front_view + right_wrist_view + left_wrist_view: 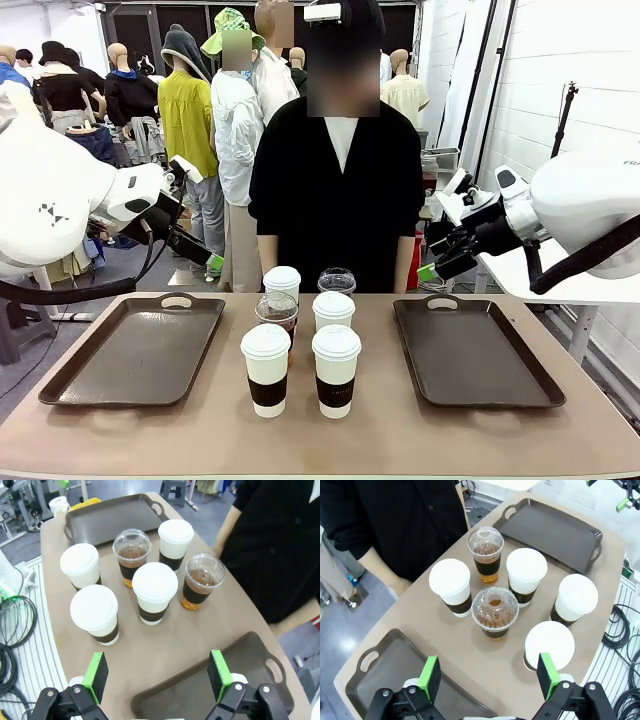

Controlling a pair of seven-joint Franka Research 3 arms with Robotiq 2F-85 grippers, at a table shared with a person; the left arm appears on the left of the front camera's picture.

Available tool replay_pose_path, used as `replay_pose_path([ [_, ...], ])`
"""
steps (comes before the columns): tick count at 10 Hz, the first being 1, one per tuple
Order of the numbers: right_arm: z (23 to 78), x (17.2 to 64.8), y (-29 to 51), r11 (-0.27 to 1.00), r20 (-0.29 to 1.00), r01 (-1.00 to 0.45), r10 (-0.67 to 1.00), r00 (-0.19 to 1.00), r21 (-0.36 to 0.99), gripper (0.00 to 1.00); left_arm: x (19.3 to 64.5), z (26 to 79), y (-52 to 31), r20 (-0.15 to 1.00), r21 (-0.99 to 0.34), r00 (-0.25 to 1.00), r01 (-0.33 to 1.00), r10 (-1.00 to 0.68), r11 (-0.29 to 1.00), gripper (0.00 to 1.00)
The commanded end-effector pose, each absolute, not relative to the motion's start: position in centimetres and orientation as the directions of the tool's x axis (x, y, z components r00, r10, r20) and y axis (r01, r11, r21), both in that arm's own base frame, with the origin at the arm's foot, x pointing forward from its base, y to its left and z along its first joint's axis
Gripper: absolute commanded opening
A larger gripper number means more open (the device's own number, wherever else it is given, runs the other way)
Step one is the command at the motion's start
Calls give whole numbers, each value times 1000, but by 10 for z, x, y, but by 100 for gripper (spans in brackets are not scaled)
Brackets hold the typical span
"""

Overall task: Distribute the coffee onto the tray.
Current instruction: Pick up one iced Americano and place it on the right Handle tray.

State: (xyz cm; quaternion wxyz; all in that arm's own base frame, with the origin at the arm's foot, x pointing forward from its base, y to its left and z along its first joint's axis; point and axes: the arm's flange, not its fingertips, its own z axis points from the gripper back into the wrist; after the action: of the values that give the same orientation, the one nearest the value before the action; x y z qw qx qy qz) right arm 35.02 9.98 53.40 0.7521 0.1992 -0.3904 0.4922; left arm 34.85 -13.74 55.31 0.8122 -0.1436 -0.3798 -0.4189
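Coffee (266,368): six cups clustered mid-surface between the two trays, none on a tray yet. Nearest row: two white lidded cups with brown sleeves. Behind them stand a clear dome cup (277,314) and a white cup. Farthest, by the person, are a white cup and a second dome cup (337,281).

Left hand (488,676): green pads wide apart, nothing between them, held high on the left tray (130,350) side. Right hand (156,676): likewise apart and empty, high on the right tray (470,355) side.

Step judged: first pick. Each arm should take a near-row cup on its own side, gripping the sleeve below the lid and coming in from the outer side, since the cups stand close together. Dome cups are probably softer, so squeeze lightly and keep them upright.

Surface (200,430): tan, with rounded corners. Person (335,190) in black stands at the far edge. Beyond is a crowded room, with a white brick wall (590,90) at right.
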Motion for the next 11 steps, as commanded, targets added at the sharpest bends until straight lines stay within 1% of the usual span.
replay_pose_path([
  [1,532,359,103,411,798,-909,570,195,-72,100,328,517,-130,748,103,329,800,-576,591,100],
  [2,531,359,103,446,795,-893,563,223,-65,100,329,514,-132,727,112,347,791,-593,601,100],
  [3,534,351,100,435,788,-897,579,212,-79,100,349,551,-138,734,87,360,792,-576,605,100],
  [11,534,351,100,435,788,-897,579,212,-79,100,349,551,-138,734,87,360,792,-576,605,100],
])
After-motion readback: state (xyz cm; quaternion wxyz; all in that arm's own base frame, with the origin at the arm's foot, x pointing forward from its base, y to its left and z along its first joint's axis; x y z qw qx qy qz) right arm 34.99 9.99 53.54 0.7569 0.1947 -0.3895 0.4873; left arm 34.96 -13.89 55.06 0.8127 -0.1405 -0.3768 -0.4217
